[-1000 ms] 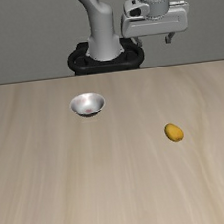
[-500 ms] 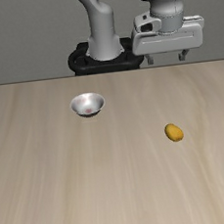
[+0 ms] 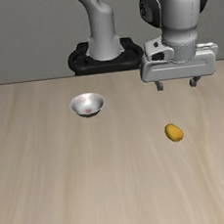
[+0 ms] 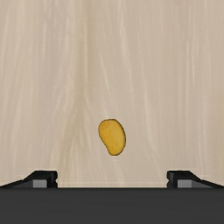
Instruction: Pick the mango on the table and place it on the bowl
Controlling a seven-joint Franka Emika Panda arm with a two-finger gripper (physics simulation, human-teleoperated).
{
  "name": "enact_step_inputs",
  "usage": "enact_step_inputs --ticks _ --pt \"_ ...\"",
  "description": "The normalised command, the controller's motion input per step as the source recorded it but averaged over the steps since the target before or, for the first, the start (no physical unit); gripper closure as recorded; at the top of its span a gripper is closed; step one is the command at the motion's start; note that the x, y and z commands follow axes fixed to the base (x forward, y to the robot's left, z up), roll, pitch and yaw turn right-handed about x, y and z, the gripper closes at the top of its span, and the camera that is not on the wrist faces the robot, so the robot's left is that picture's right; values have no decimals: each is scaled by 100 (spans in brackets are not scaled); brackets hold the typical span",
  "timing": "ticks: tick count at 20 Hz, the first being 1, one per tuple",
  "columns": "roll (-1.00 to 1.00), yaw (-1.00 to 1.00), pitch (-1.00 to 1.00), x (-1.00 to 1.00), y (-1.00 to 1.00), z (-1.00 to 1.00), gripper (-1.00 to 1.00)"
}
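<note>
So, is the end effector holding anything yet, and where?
Nothing is held. The end effector hangs open in the air; the mango lies free on the table.

Pale wood table (image 3: 53, 180) — grey wall (image 3: 17, 36).

Simulated test bench: wooden table (image 3: 54, 189) (grey wall (image 3: 17, 36)).

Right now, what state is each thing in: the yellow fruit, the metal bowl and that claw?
mango: lying loose on the table, not held, well apart from the bowl.
bowl: upright on the table, empty.
claw: open, fingers spread wide, holding nothing, hanging above the table and looking down at the mango.
</note>
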Motion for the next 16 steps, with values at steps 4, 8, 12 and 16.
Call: enact_step_inputs --ticks 4,8,12,16 --pt "0 0 0 0 0 -100 -100" --pt "0 0 0 0 0 -100 -100" --pt "0 0 0 -25 0 -75 -100" --pt "0 0 0 0 -25 -75 -100"
